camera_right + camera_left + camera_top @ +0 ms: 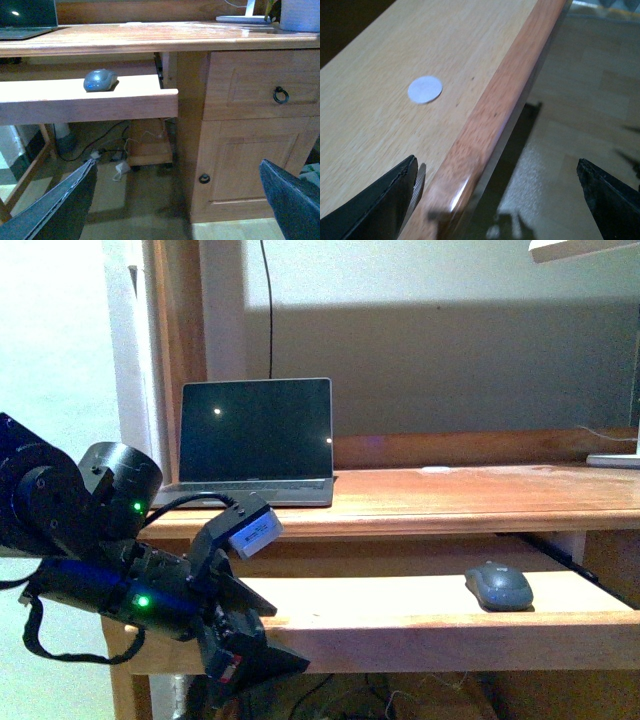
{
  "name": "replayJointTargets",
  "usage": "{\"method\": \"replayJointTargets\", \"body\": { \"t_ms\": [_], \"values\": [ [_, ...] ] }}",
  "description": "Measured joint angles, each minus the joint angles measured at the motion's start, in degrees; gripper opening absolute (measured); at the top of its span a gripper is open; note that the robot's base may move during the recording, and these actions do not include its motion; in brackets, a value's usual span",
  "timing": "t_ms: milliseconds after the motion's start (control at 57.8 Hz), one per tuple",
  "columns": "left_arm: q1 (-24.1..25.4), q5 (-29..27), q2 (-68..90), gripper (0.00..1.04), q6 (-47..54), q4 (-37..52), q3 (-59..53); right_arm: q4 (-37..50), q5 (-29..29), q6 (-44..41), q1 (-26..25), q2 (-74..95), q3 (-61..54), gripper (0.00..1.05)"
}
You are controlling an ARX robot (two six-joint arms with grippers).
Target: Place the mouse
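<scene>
— What is the setting?
— A wooden desk against a pale wall, dim, with a dark cable hanging down the wall. On the worktop (480,495) an open laptop (255,440) stands near the front left corner, its screen black. Below the worktop a pull-out shelf (400,605) is drawn forward.

— Anything that holds things?
— At the desk's right end there is a drawer (250,85) with a ring pull (280,95), and under it a cupboard door (240,170) with a small knob (203,178). Both are closed, so I cannot tell what is inside.

— And the mouse?
— The mouse (498,586) lies flat on the pull-out shelf near its right end, a little back from the front edge. Nothing touches it. In the right wrist view a faint blue glow shows on it (100,80).

— The arms?
— The left pincer (262,632) hangs at the shelf's left end, well apart from the mouse. Its wrist view shows the jaws wide (496,162) and empty, one finger over a pale board with a reddish front strip, the other out over the floor. A small flat white disc (425,89) lies on that board. The right pincer (177,167) is spread wide too, grips nothing, and sits higher than the shelf.

— The floor?
— Loose cables (110,150) lie under the desk.
</scene>
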Motion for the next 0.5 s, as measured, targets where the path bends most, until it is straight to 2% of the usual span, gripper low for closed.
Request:
{"method": "replayJointTargets", "body": {
  "t_ms": [52,104,208,260,312,502],
  "values": [
    [-0.7,0.9,-0.98,0.97,-3.82,4.28,-1.86,0.0,0.0,0.0,0.0,0.0,0.0,0.97],
    [-1.66,1.79,-2.71,0.97,-11.17,12.35,-4.46,0.0,0.0,0.0,0.0,0.0,0.0,0.97],
    [-2.78,-2.14,-5.81,0.97,-23.93,25.16,-6.73,0.0,0.0,0.0,0.0,0.0,0.0,0.97],
    [-3.13,-7.15,-8.48,0.97,-31.8,32.98,-7.63,0.0,0.0,0.0,0.0,0.0,0.0,0.97],
    [-3.26,-10.91,-10.84,0.97,-36.65,36.98,-8.83,0.0,0.0,0.0,0.0,0.0,0.0,0.97],
    [-3.52,-27.56,-22.05,0.97,-44.61,45.09,-19.17,0.0,0.0,0.0,0.0,0.0,0.0,0.97]
  ]
}}
